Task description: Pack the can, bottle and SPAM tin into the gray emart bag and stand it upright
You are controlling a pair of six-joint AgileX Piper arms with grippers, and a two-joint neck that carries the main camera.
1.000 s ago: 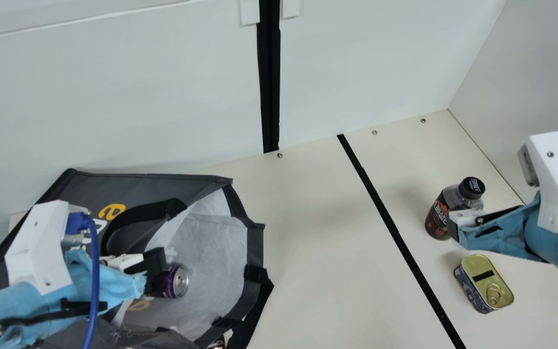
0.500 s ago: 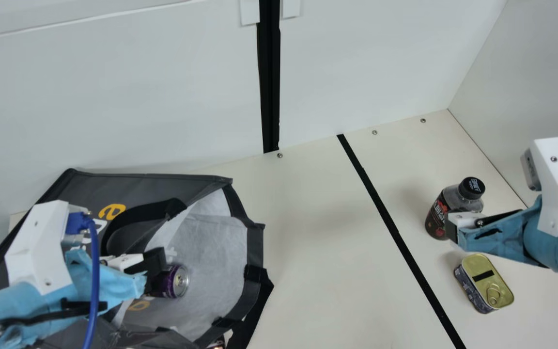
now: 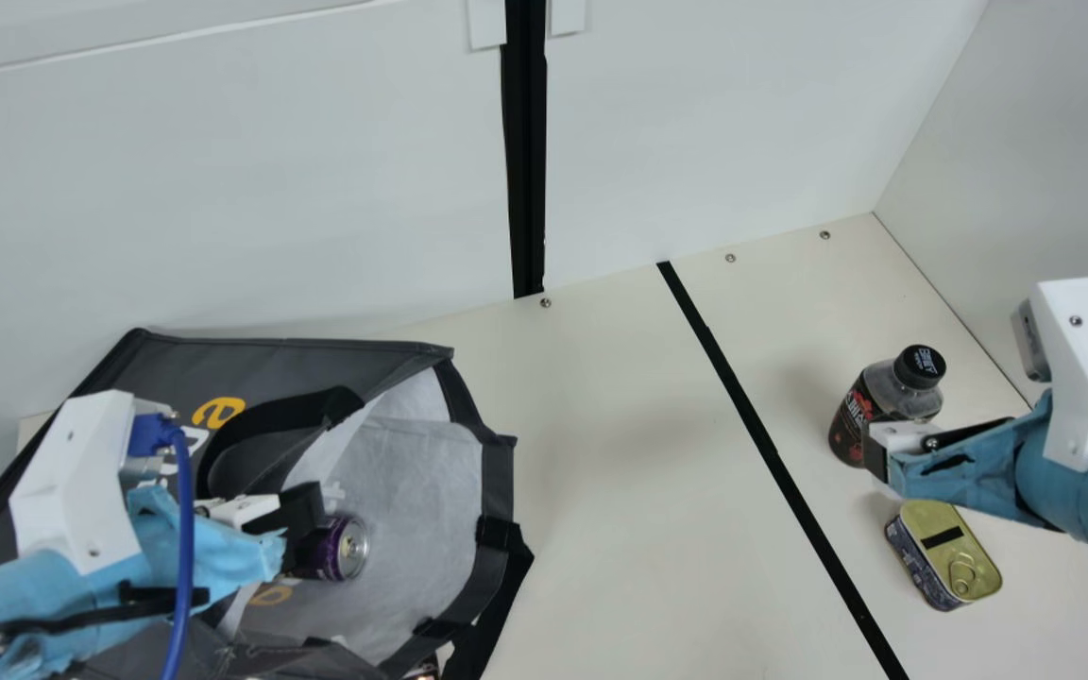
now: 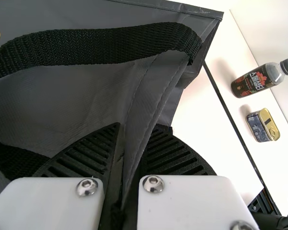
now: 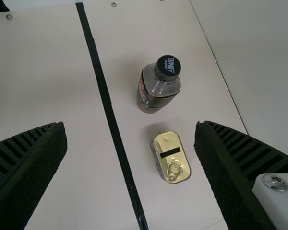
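One of three items appears packed: the can (image 3: 346,550), purple-sided with a silver end, lies on its side in the mouth of the gray emart bag (image 3: 497,477), just past the left tool (image 4: 140,128). That tool is clamped on a fold (image 4: 143,108) of the bag's fabric, apparently to hold the mouth wide for loading.

Two items are yet to go in. The bottle (image 3: 884,389) stands upright on the cream desk (image 3: 620,472) ahead of the right tool (image 5: 130,124), whose fingers are well apart with nothing between them. The SPAM tin (image 3: 955,557) sits lid up near the bottle, just beside the right tool in the main view and on its robot side. A black stripe (image 3: 761,434) runs between the two tools, with the bag on the left tool's side. The bag's final standing-up is also to be done; it slumps on its side around the left tool, so the job looks about a third complete.

The bottle has a black cap, clear shoulders and a dark label touched with red. The tin is rounded at the corners, with a gold lid, a ring pull and a dark printed side. The bag shows pale lining, black trim and yellow lettering.
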